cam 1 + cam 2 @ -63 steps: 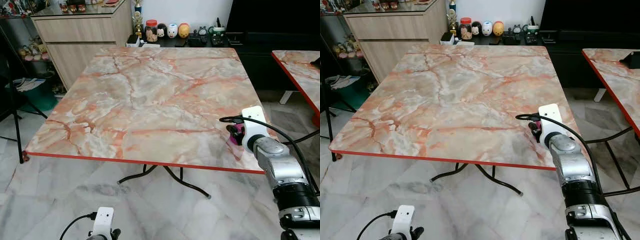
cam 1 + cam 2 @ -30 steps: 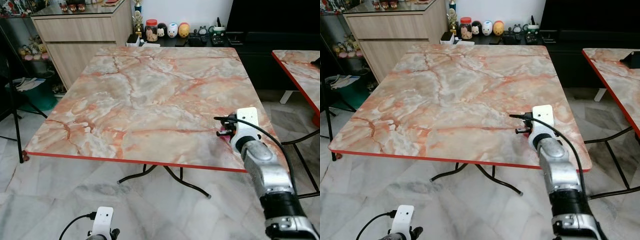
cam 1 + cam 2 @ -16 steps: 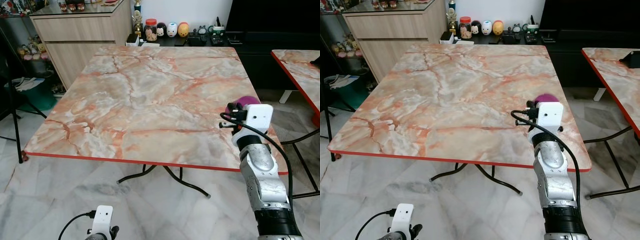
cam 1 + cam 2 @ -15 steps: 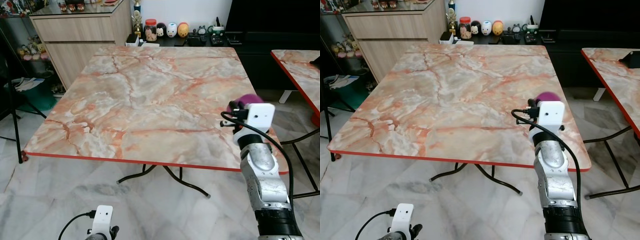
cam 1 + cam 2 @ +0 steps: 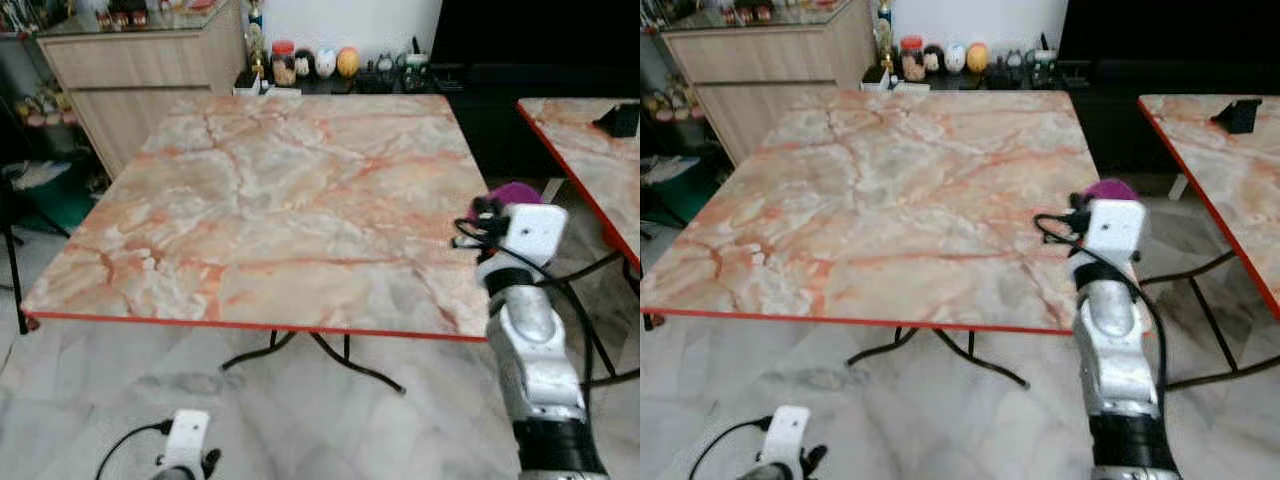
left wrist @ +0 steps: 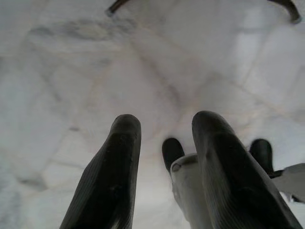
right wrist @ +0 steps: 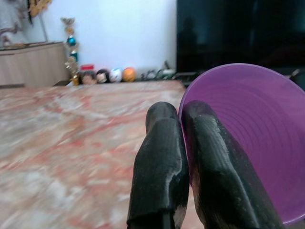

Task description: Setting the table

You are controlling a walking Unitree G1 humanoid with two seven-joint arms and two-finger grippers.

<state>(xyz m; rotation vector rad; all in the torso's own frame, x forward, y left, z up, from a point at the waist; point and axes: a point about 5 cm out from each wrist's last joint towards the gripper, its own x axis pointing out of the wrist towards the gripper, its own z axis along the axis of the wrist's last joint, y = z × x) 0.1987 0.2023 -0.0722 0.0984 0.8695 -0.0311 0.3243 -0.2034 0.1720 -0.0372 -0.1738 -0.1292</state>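
Observation:
My right gripper [image 7: 178,113] is shut on the rim of a purple bowl [image 7: 248,143], one finger inside and one outside. In the left eye view the purple bowl [image 5: 515,191] peeks out behind the white wrist block, held just above the right edge of the marble-patterned table [image 5: 280,190]. The table's top is bare. My left gripper [image 6: 162,125] hangs low over the floor, open, its fingers [image 6: 119,157] apart with nothing between them.
A second marble table [image 5: 575,140] stands to the right, with a gap of floor between the two. A wooden cabinet [image 5: 130,70] is at the back left. Small figurines and jars [image 5: 310,62] line a low shelf beside a dark TV unit [image 5: 500,50].
The right arm has lifted the purple bowl from the table's near right edge to above the tabletop. The camera has shifted slightly. The left arm still hangs idle.

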